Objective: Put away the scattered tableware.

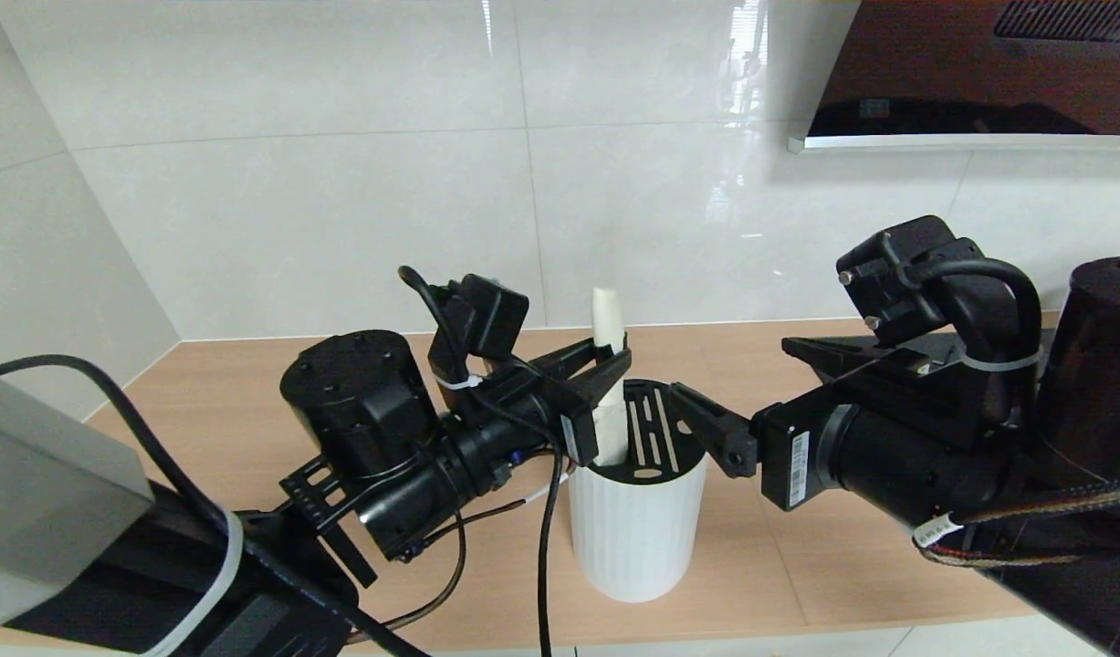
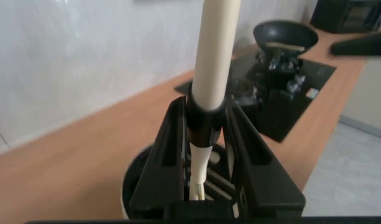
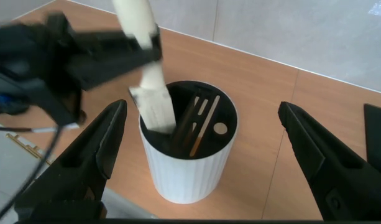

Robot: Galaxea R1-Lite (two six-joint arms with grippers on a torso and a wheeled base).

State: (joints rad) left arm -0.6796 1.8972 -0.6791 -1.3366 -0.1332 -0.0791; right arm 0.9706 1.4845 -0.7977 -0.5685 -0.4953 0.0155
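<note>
Countertop point(image 1: 249, 383): left gripper point(image 1: 614, 367) clamps cream utensil point(image 1: 607, 315) in holder point(image 1: 637, 538).

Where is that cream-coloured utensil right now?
In the head view's middle, the cream-coloured utensil stands nearly upright in the left gripper, its lower end inside the white ribbed holder on the wooden counter.

Bright even light; glare on wall tiles point(image 1: 742, 55) (faint shadows).
</note>
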